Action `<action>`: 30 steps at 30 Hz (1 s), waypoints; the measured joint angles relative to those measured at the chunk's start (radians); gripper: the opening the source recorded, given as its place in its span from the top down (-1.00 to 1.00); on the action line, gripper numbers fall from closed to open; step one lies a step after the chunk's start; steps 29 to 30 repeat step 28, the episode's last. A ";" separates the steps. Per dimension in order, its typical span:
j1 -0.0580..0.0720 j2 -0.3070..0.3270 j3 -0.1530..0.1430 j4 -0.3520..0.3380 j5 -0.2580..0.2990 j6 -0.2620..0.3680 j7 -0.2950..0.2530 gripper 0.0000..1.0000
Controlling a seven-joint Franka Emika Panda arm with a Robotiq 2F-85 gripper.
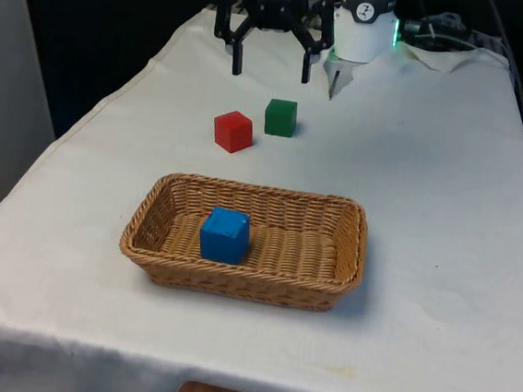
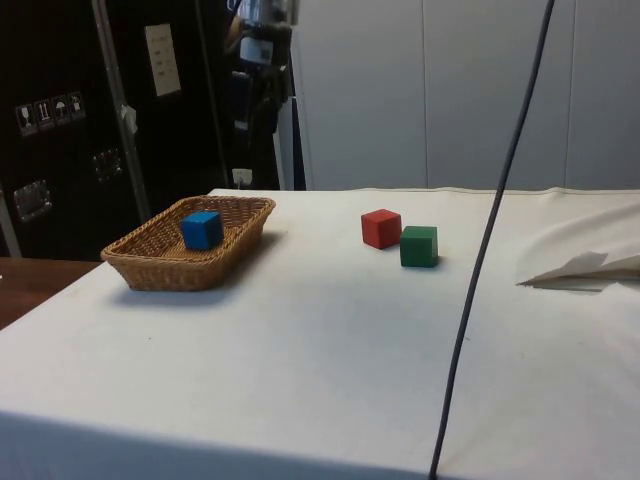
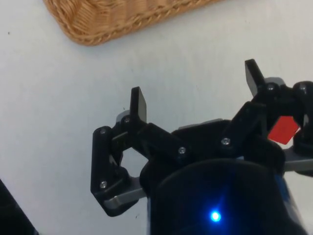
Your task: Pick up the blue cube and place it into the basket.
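Peeking behind claw (image 3: 195,93) finger: red cube (image 3: 282,129); claw spread, empty.

On my tabletop (image 1: 449,177), under its white cloth, I see 2 cubes just beside each other, not touching: a red cube (image 1: 233,131) and a green cube (image 1: 280,117), the green one toward the front view's right.

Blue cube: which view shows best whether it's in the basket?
The front view: the blue cube sits on the floor of the basket, walls all around. The side view shows it behind the rim; the wrist view catches a basket corner.
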 measured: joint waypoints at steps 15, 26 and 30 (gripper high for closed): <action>0.000 -0.115 -0.001 -0.101 0.000 0.000 0.032 -1.00; 0.000 -0.193 -0.001 -0.172 0.000 0.000 0.055 -1.00; 0.000 -0.202 0.000 -0.179 0.000 0.000 0.059 -1.00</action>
